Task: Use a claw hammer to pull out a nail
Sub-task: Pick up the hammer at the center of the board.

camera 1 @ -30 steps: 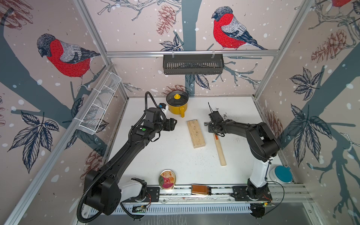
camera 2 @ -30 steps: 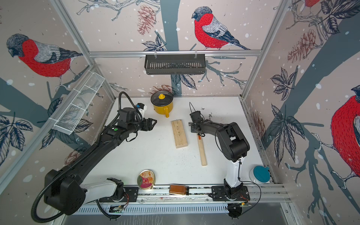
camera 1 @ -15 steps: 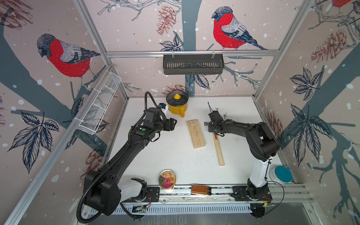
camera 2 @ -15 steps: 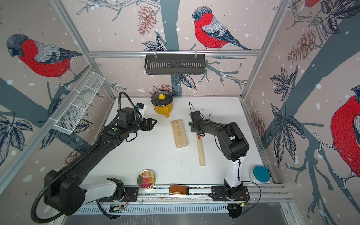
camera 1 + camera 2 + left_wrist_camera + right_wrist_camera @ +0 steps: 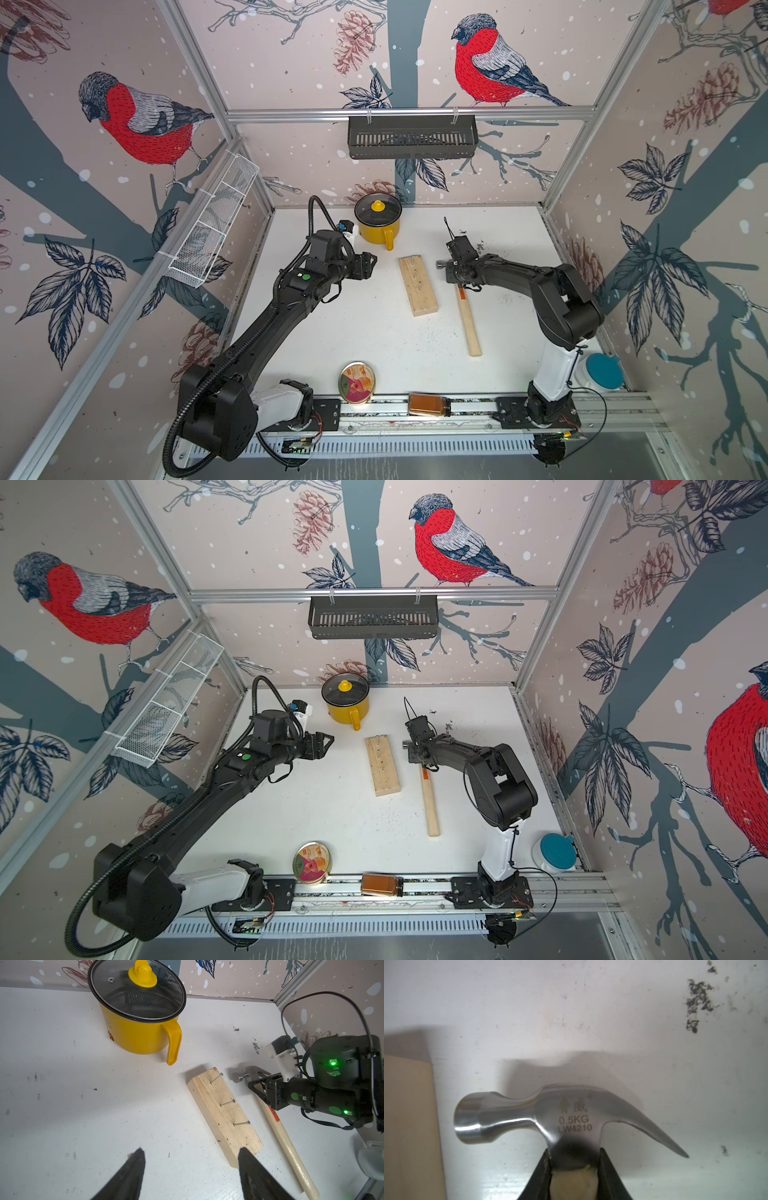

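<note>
Now that my right end effector [image 5: 574,1160] has clenched from half-spread onto the claw hammer [image 5: 562,1118], just under its steel head, I judge the grasp made and the lift next. The hammer lies flat on the table [image 5: 340,332], at three o'clock of the nailed plank [image 5: 418,285], handle toward six. My left end effector [image 5: 191,1152] hangs released.

Face side of the claw hammer [image 5: 467,316] is tight: the nailed wood block [image 5: 418,285] sits just beside it. Past the handle end it's open table [image 5: 457,374]. The yellow pot [image 5: 378,226] stands well beyond the head.
</note>
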